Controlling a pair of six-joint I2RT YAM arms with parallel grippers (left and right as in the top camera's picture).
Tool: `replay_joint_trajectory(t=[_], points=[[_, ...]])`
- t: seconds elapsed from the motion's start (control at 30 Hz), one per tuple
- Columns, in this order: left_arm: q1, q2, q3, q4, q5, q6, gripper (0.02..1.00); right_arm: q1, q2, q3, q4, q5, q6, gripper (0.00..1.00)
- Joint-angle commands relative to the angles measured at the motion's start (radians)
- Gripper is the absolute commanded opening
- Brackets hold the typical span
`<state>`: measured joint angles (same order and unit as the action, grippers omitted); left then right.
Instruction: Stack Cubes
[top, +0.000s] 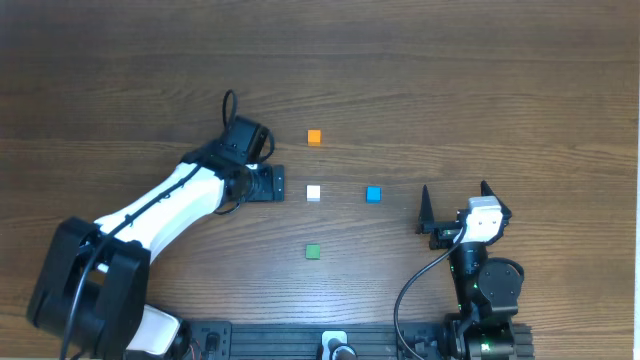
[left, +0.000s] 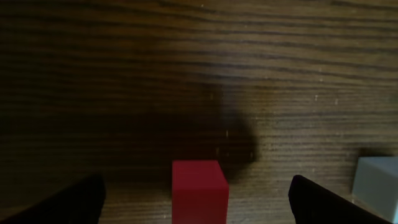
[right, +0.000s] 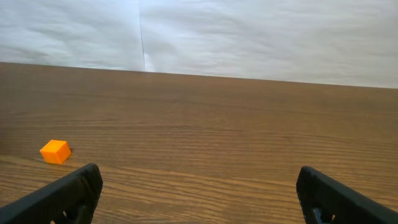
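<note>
A dark, grained wooden worktop runs across the frame from edge to edge. A faintly creased white backdrop stands behind its far edge.

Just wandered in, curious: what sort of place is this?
Probably a robotics test bench: a left arm and right arm at a wooden table, small coloured cubes like the orange cube, a plain white backdrop behind.

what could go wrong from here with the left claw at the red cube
1. The left claw is open with the red cube between its fingers and slack on both sides. An uneven close might shove or twist the cube instead of gripping it.
2. The white cube sits close beside one finger, so a sideways swing after the grasp could knock it out of place.
</note>
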<state>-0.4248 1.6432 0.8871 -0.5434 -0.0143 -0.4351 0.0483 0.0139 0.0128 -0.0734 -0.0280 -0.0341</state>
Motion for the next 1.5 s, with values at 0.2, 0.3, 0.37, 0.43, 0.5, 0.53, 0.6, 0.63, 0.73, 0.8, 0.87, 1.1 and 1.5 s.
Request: replay_joint_trajectory(t=[0.2,0.3,0.37,0.43,0.5,0.53,0.6,0.63,0.73,0.8,0.87,1.1,1.5], points=[[-0.021,0.045,0.041,-0.028,-0.048,0.0,0.901,0.005,-0.008,-0.008,0.002,-0.008,-0.005,0.991],[-0.024,0.045,0.041,-0.038,-0.055,0.008,0.89,0.005,-0.008,-0.008,0.002,-0.008,-0.005,0.993],[-0.027,0.046,0.041,-0.042,-0.057,0.01,0.884,0.005,-0.008,-0.008,0.002,-0.008,-0.005,0.991],[-0.032,0.046,0.041,-0.042,-0.059,0.012,0.873,0.005,-0.008,-0.008,0.002,-0.008,-0.005,0.991],[-0.034,0.046,0.041,-0.042,-0.059,0.012,0.855,0.005,-0.008,-0.008,0.002,-0.008,-0.005,0.993],[-0.034,0.046,0.041,-0.043,-0.059,0.012,0.847,0.005,-0.008,-0.008,0.002,-0.008,-0.005,0.991],[-0.034,0.049,0.041,-0.045,-0.059,0.012,0.82,0.005,-0.008,-0.008,0.002,-0.008,-0.005,0.993],[-0.034,0.052,0.041,-0.045,-0.059,0.012,0.809,0.005,-0.008,-0.008,0.002,-0.008,-0.005,0.993],[-0.038,0.062,0.041,-0.046,-0.058,0.011,0.783,0.005,-0.008,-0.008,0.002,-0.008,-0.005,0.993],[-0.04,0.067,0.041,-0.045,-0.059,0.011,0.759,0.005,-0.008,-0.008,0.002,-0.008,-0.005,0.991],[-0.04,0.071,0.041,-0.045,-0.059,0.011,0.728,0.005,-0.008,-0.008,0.002,-0.008,-0.005,0.991],[-0.04,0.078,0.041,-0.045,-0.059,0.011,0.581,0.005,-0.008,-0.008,0.002,-0.008,-0.005,0.991],[-0.04,0.079,0.041,-0.044,-0.059,0.008,0.292,0.005,-0.008,-0.008,0.002,-0.008,-0.005,0.991]])
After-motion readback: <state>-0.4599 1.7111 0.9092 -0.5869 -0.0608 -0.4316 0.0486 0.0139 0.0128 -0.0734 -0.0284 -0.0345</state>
